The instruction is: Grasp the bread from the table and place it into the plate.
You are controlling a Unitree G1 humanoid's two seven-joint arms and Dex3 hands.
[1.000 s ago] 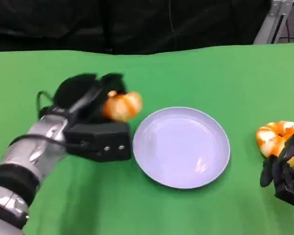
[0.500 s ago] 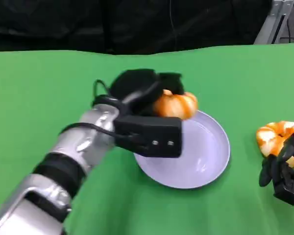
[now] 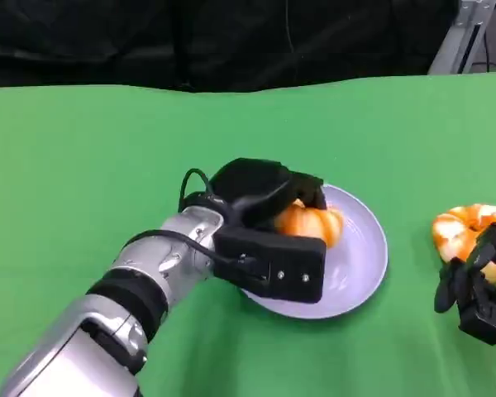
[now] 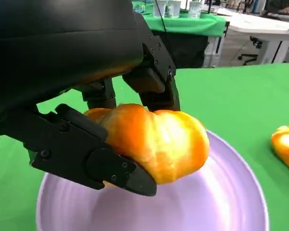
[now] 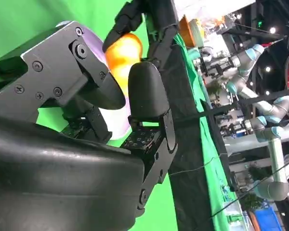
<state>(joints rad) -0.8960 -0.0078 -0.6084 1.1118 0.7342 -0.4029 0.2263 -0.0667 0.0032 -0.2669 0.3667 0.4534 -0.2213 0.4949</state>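
Note:
An orange-and-white bread roll point(image 3: 312, 224) is held by my left hand point(image 3: 260, 194) low over the lavender plate point(image 3: 370, 260) at mid-table. In the left wrist view the black fingers point(image 4: 98, 161) clamp the roll point(image 4: 156, 142) from both sides just above the plate's basin point(image 4: 221, 202); whether they touch I cannot tell. The right wrist view looks past my right hand's own fingers point(image 5: 144, 91) to the same roll point(image 5: 121, 55). My right hand point(image 3: 478, 289) rests at the lower right with its fingers apart, holding nothing.
A second orange roll point(image 3: 463, 230) lies on the green tablecloth point(image 3: 107, 149) right of the plate, beside my right hand, and appears at an edge of the left wrist view point(image 4: 286, 147). Black drapes back the table's far edge.
My left hand has carried the roll rightward from left of the plate to above it and lowered it toward the basin. My right hand has stayed put.

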